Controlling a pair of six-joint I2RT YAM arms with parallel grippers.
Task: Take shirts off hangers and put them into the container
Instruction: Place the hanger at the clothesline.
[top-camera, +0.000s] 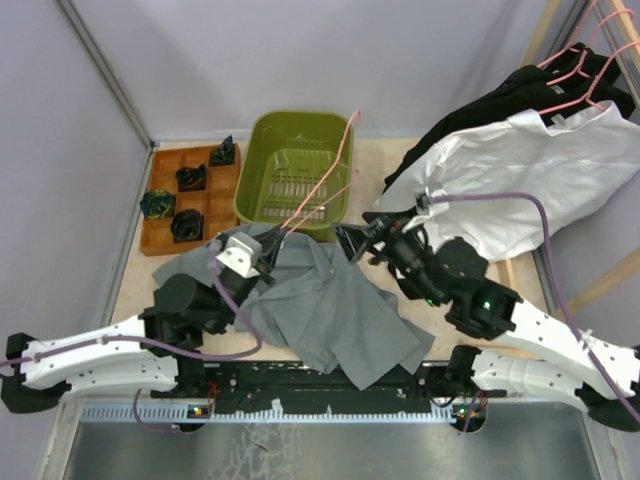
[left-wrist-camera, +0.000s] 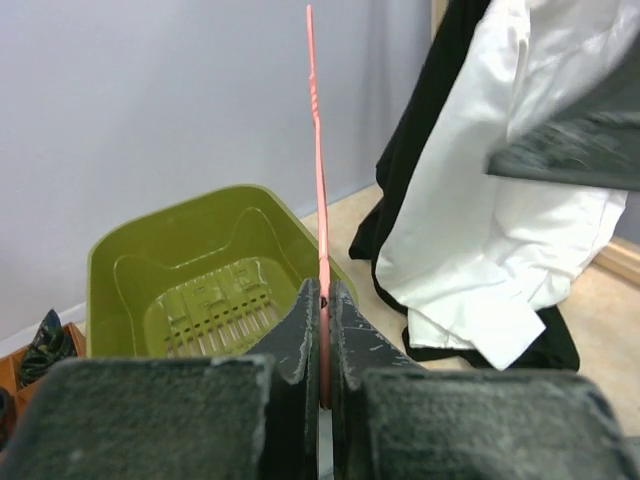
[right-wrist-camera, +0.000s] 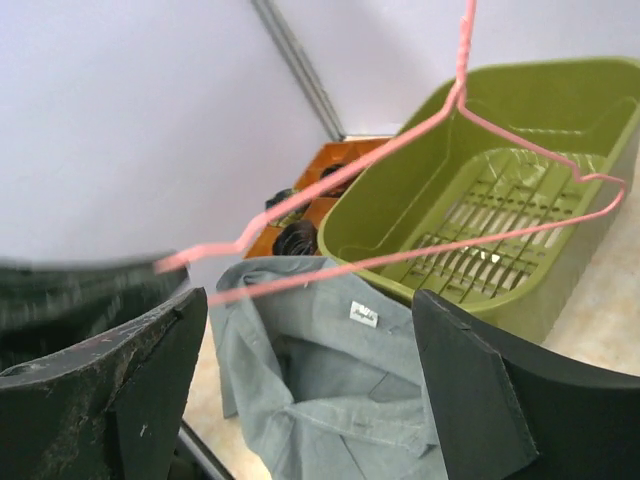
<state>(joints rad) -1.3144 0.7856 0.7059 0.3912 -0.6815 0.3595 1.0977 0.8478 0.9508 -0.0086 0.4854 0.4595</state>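
Top view: the grey shirt (top-camera: 330, 310) is off its hanger but lies loose at the near side, not in the empty green tub (top-camera: 262, 150). The white shirt (top-camera: 540, 170) and black ones (top-camera: 500, 95) hang far right.

Left wrist: the left gripper (left-wrist-camera: 324, 340) is clamped on the bare pink hanger (left-wrist-camera: 318, 200).

Right wrist: the right gripper (right-wrist-camera: 310, 310) has its jaws apart, holding nothing.

Soft, even light from above — faint shadows, no harsh glare; the white shirt (top-camera: 560, 165) reads brightest. Near jaws blur in both wrist views.
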